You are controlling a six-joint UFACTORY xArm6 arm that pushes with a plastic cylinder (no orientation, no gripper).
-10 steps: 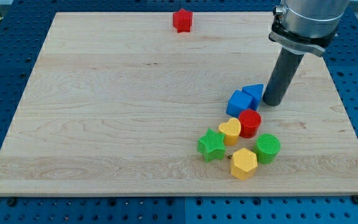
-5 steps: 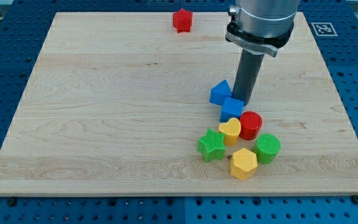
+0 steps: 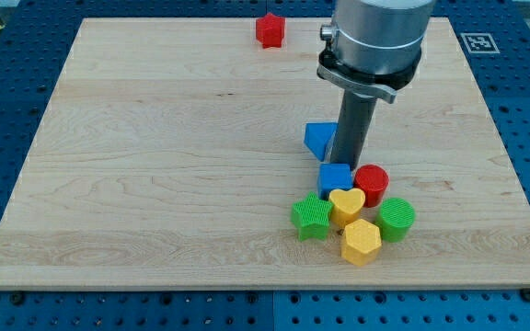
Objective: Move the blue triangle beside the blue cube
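Observation:
The blue triangle (image 3: 318, 139) lies right of the board's middle, partly hidden behind my rod. My tip (image 3: 346, 164) rests on the board just right of the triangle and right above the blue cube (image 3: 335, 178). The cube sits below the triangle, a small gap apart, and touches the red cylinder (image 3: 372, 183) and the yellow heart (image 3: 347, 205).
A green star (image 3: 312, 217), a yellow hexagon (image 3: 361, 242) and a green cylinder (image 3: 396, 219) cluster below the cube. A red star (image 3: 270, 29) sits at the board's top edge. The wooden board (image 3: 155, 165) lies on a blue perforated table.
My rod has moved left. The blue triangle was pushed left, ending above the blue cube; the cube slid down-left against the yellow heart, and the heart and green star shifted a little.

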